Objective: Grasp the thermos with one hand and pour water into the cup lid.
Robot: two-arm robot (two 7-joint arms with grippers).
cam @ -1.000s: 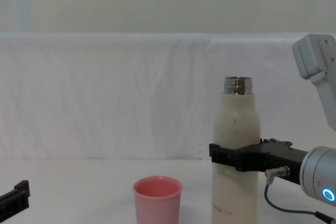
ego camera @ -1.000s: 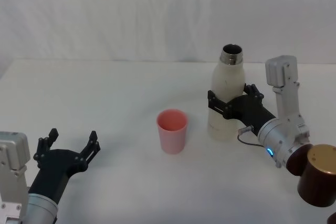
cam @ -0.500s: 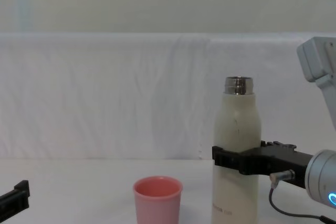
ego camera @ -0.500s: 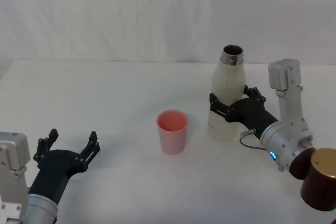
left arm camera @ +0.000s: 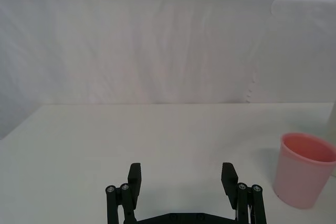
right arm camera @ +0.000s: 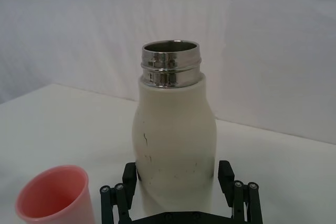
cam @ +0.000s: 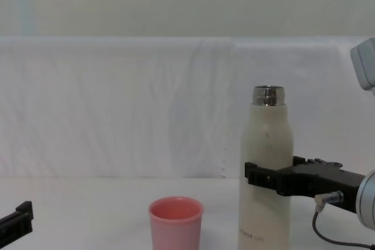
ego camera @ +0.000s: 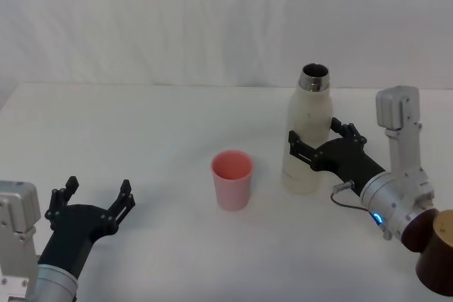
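Note:
The cream-white thermos (ego camera: 308, 148) stands upright on the white table, its steel neck uncapped. My right gripper (ego camera: 319, 132) reaches in from the right and straddles its middle. In the right wrist view the fingers (right arm camera: 226, 174) sit just off each side of the thermos (right arm camera: 173, 135), jaws open. The pink cup lid (ego camera: 232, 178) stands upright to the thermos's left, a short gap away, and shows in the chest view as the cup lid (cam: 175, 222) beside the thermos (cam: 266, 139). My left gripper (ego camera: 98, 185) rests open at the near left, far from both.
A white cloth backdrop (ego camera: 212, 26) closes off the far edge of the table. A brown cylinder (ego camera: 437, 263) on my right arm sits at the near right corner. Bare tabletop (ego camera: 156, 132) lies between the left gripper and the cup lid.
My right gripper has slid back to the right along the thermos, so its fingertips reach less far past it. The thermos shifted slightly right. The cup lid and left gripper stayed put.

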